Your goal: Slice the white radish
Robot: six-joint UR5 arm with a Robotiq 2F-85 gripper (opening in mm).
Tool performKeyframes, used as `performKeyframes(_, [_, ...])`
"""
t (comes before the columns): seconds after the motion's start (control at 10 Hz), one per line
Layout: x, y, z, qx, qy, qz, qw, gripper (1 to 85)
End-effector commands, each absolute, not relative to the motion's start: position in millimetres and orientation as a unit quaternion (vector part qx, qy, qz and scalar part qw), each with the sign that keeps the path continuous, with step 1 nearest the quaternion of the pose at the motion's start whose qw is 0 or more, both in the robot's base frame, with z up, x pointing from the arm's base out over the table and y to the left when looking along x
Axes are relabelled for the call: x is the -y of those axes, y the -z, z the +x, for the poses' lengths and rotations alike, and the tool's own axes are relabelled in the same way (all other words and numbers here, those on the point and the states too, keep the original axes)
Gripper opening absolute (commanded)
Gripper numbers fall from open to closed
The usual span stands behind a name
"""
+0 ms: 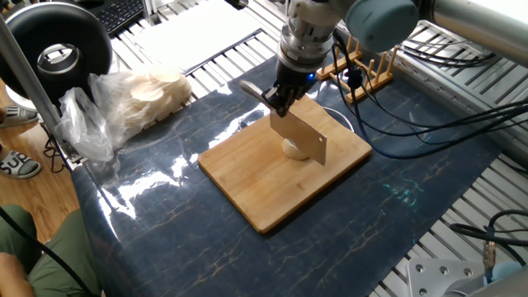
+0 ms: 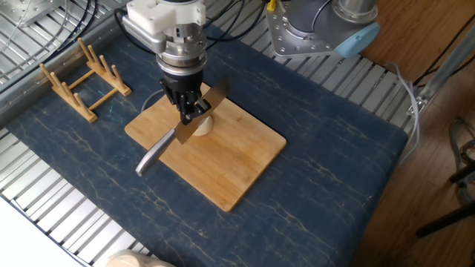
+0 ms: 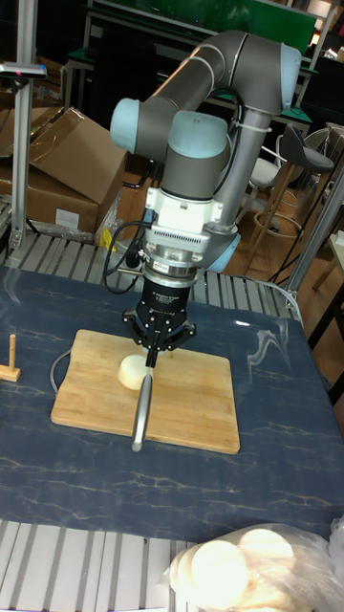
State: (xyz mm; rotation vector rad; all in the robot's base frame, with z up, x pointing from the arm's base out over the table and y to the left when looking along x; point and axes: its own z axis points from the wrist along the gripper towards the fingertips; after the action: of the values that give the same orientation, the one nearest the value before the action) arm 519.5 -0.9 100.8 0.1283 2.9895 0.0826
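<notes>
One smooth cream radish chunk (image 3: 130,371), wooden board (image 3: 191,411).

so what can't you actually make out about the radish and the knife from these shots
- Whether the blade edge touches the white radish: in one fixed view the knife covers most of it.
- In the other fixed view, the gripper and blade hide the contact line.
- In the tall fixed view the knife is edge-on, so blade tilt is unreadable.
- Any cut already made in the radish: too small to tell in every view.
</notes>
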Motion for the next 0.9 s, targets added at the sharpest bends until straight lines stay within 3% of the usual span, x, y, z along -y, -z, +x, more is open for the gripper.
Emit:
performKeyframes(0.0, [1,-106,517,-0.996,-0.029,0.045,0.07,1.0])
performKeyframes(0.8, [7,-118,527,-0.996,-0.027,0.037,0.082,1.0])
